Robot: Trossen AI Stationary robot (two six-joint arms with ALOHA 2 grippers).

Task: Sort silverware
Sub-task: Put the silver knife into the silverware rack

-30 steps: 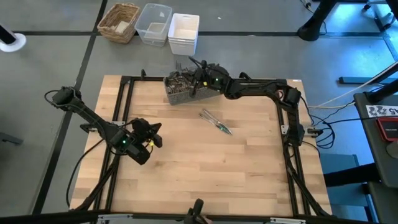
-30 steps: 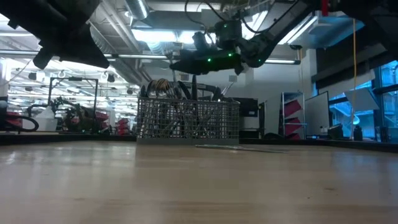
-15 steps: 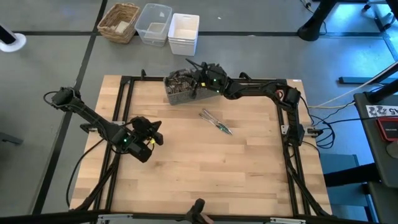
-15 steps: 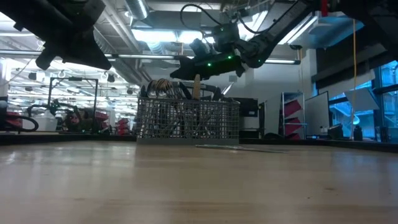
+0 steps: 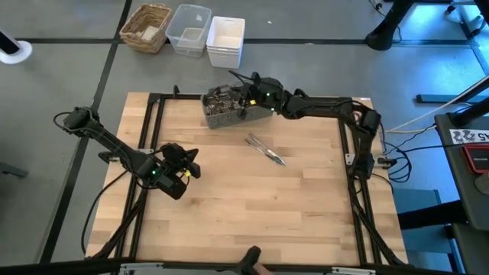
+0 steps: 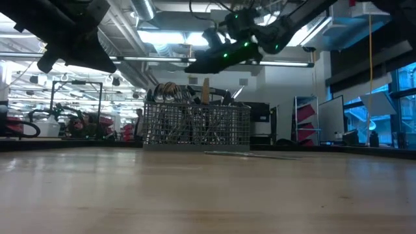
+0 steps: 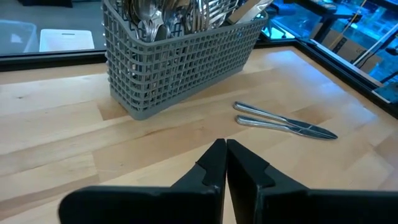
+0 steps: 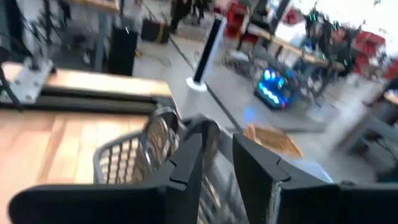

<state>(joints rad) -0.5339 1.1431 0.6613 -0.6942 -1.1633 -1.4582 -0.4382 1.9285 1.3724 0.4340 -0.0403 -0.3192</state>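
Note:
A grey mesh caddy (image 5: 221, 107) stands at the table's far middle with silverware (image 7: 168, 12) upright inside it. Two more pieces of silverware (image 5: 264, 148) lie side by side flat on the wood to its near right, also visible in the left wrist view (image 7: 283, 122). My right gripper (image 5: 238, 79) hovers open above the caddy (image 6: 195, 123), nothing between its fingers (image 8: 186, 155). My left gripper (image 5: 187, 169) hangs shut over the table's left near part, well short of the caddy (image 7: 180, 56), holding nothing.
A wicker basket (image 5: 147, 27), a clear tub (image 5: 189, 29) and a white tub (image 5: 225, 40) stand on the floor beyond the far edge. Black frame rails (image 5: 153, 137) run along the table's sides. Bare wood (image 5: 252, 206) spans the middle and near part.
My right gripper has opened over the caddy. The gripper has stayed above the caddy and tipped its fingers upward.

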